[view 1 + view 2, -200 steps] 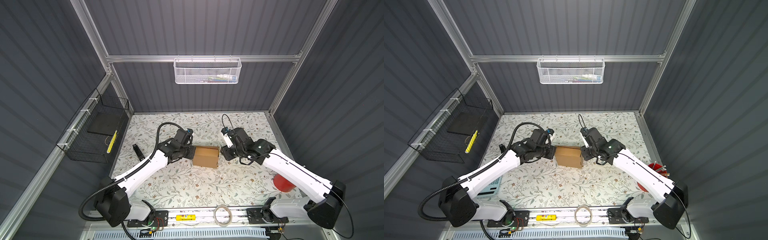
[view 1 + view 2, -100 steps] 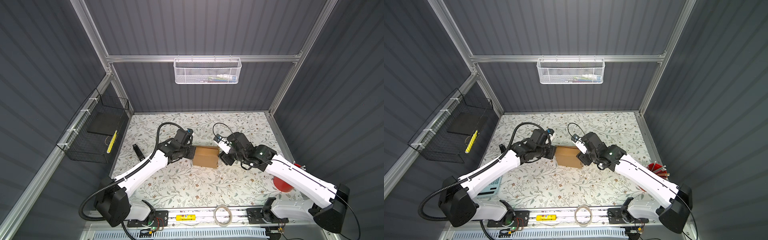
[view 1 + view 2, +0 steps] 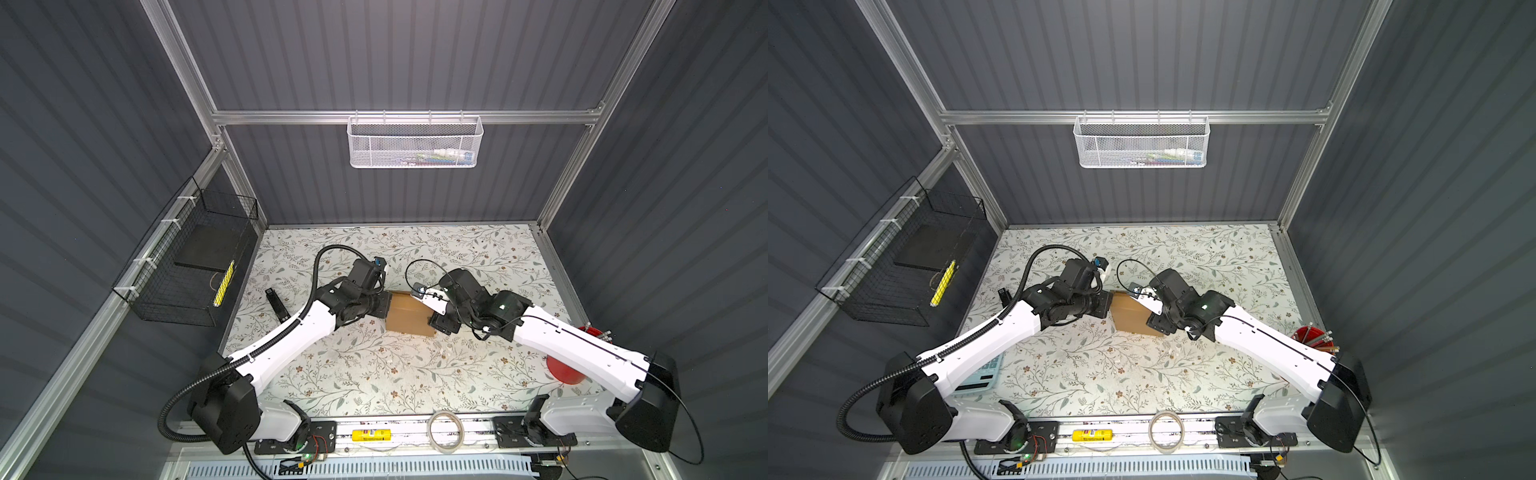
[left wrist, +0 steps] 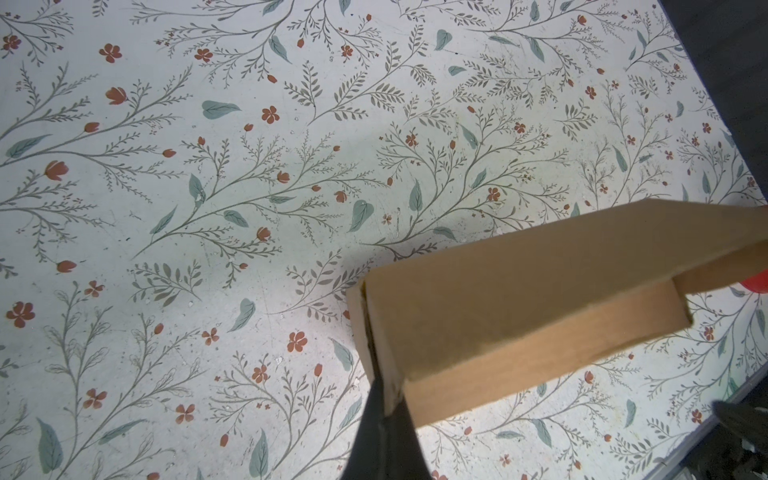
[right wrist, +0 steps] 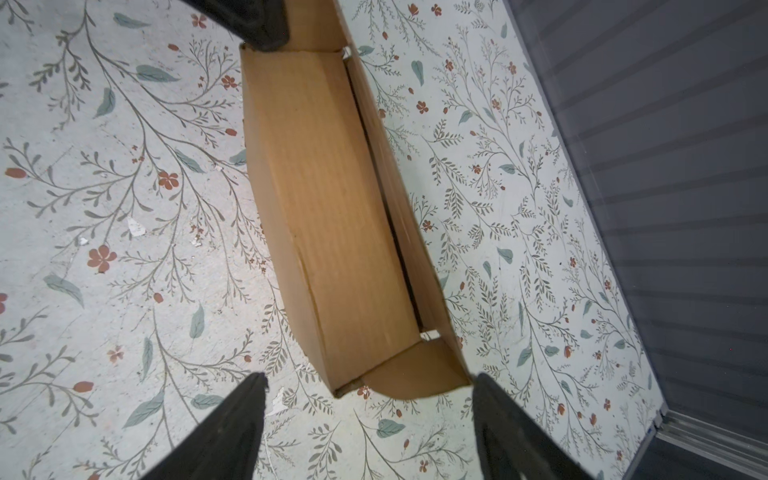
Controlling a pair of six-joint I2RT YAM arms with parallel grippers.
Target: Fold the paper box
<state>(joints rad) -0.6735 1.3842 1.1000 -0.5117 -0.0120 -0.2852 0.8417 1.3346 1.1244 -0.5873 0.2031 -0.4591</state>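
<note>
Left claw [image 4: 384,409] pinched tight on an edge of the paper box [image 3: 409,318], mid-desk; right claw [image 5: 368,378] spread wide at the box's opposite end, gripping nothing. Gap showing along one side of the box, so likely to spring open, or to skid away under a one-sided shove. Floral desk [image 3: 374,374] smooth beneath the box, with dark ribbed walls [image 3: 415,62] close around it

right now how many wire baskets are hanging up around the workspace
2: a white mesh basket hangs on the back rail, and a black wire basket hangs on the left side rail. No others show in any view.
</note>
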